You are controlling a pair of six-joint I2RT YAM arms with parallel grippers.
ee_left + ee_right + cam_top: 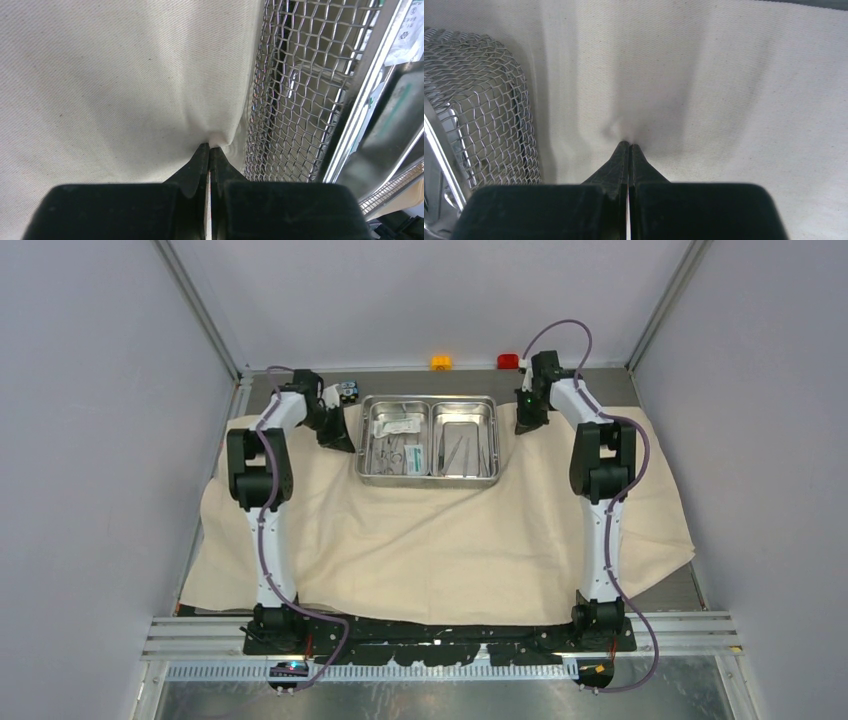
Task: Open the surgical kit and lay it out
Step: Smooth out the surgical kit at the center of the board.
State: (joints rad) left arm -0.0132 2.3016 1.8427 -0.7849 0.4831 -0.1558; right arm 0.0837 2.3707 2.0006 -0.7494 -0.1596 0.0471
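Note:
The beige cloth wrap [440,540] lies spread over the table. On it at the back stands the steel two-compartment tray [431,400]. Its left compartment holds ring-handled instruments [392,452] and a white-and-green packet [412,454]; thin straight tools [466,452] lie in the right one. My left gripper [340,440] is down beside the tray's left wall and my right gripper [528,422] beside its right wall. In the left wrist view the left gripper [210,146] is shut on a puckered pinch of cloth wrap [100,75], next to the wire mesh [295,90]. The right gripper [629,144] likewise pinches the cloth wrap [724,75].
An orange button [441,362] and a red button [508,361] sit at the back edge. A small black-and-blue block [348,392] rests behind the left gripper. Grey walls close in both sides. The mesh side [489,110] stands just left of the right gripper.

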